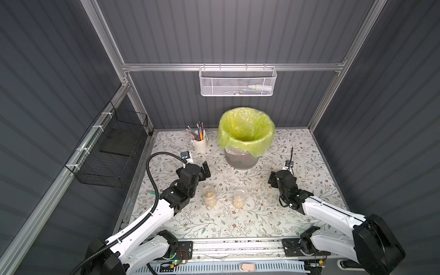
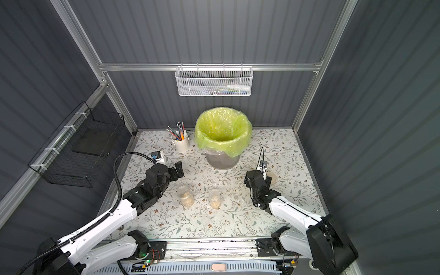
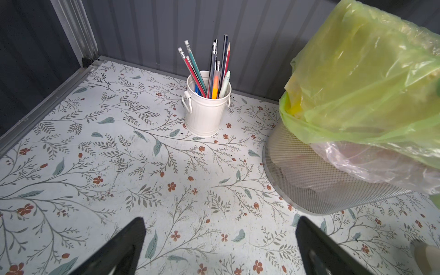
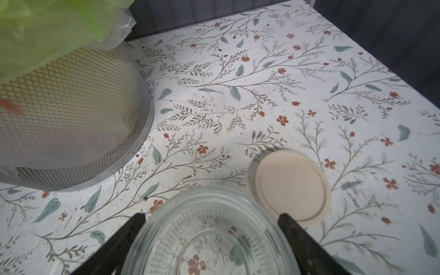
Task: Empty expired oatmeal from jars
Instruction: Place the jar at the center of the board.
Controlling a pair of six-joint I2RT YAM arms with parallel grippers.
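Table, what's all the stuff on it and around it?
tall jars: two, clear, tan oatmeal inside, front centre
wide jar: one, clear, empty, right side
lid: one, beige, flat beside wide jar
bin: one, grey mesh, yellow-green bag, back centre
pencil cup: one, white, left of bin
mesh basket: one, white, back rail
wire basket: one, black, left wall
left gripper: one, black, open, empty
right gripper: one, black, shut on wide jar
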